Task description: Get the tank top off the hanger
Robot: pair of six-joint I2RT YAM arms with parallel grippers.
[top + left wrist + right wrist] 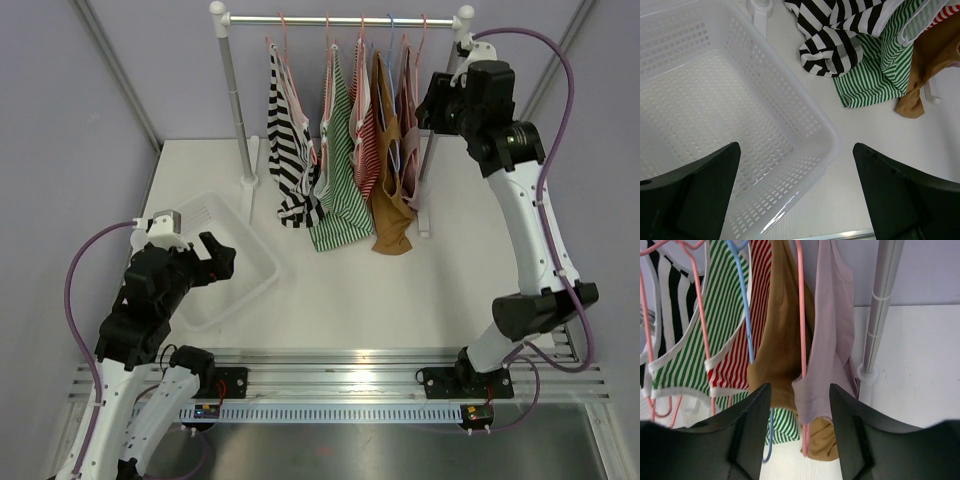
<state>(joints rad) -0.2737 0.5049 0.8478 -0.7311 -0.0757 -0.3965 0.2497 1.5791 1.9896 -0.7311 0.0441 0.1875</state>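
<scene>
Several tank tops hang on hangers from the rail: black-and-white striped, green striped, red striped, brown and pale pink at the right end. My right gripper is raised beside the pale pink top. In the right wrist view it is open, with the pale pink top and its pink hanger showing between the fingers, not clamped. My left gripper is open and empty over the white basket.
The rack's right post stands just right of the pale pink top, its left post behind the basket. In the left wrist view the open gripper hangs over the basket's near corner. A blue hanger holds the brown top.
</scene>
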